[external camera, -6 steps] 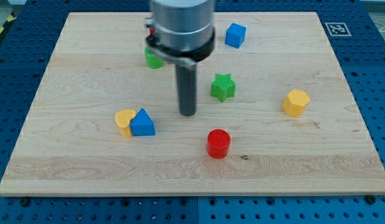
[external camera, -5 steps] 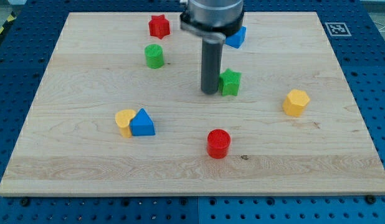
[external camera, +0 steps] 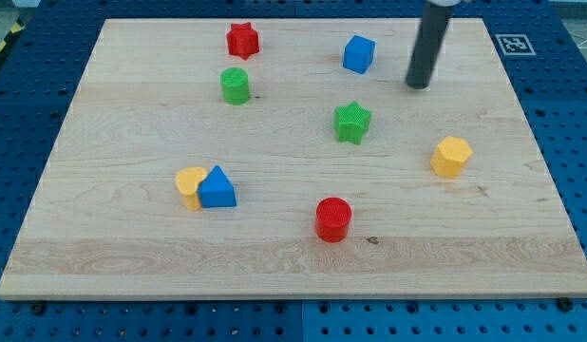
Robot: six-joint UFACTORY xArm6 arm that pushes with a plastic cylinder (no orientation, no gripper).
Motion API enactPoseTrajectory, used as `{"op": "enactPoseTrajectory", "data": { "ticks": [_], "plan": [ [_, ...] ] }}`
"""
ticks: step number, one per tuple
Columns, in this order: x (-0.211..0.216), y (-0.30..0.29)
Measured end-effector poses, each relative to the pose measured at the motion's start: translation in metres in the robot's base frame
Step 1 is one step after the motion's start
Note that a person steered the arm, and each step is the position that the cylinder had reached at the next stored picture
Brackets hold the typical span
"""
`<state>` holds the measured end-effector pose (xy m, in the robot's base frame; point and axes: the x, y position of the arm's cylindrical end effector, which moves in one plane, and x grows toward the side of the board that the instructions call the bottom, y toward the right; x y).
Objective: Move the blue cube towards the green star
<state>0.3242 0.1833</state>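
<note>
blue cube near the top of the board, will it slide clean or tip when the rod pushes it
The small blue ribbed plastic cube sits flat, so it probably slides rather than tips. My tip is to its right, apart; an off-centre push would likely spin it.

My tip [external camera: 419,85] has moved a long way: from the board's middle, left of the green star [external camera: 351,123], then right up against the star's left side, it is now up at the view's upper right, to the right of the blue cube [external camera: 359,54] and clear of it. The arm's body is mostly out of view now, so the red star [external camera: 242,40] and green cylinder [external camera: 235,85] show fully. The green star shifted slightly right after contact.
</note>
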Motion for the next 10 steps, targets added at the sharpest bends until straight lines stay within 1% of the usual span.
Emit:
{"op": "enactPoseTrajectory", "data": {
  "ticks": [1,2,3,4,5,6,7,8,9,10],
  "plan": [
    [-0.064,-0.009],
    [-0.077,-0.068],
    [-0.062,-0.109],
    [-0.038,-0.124],
    [-0.012,-0.123],
    [-0.027,-0.102],
    [-0.052,-0.051],
    [-0.030,-0.024],
    [-0.002,-0.041],
    [0.008,-0.081]
  ]
}}
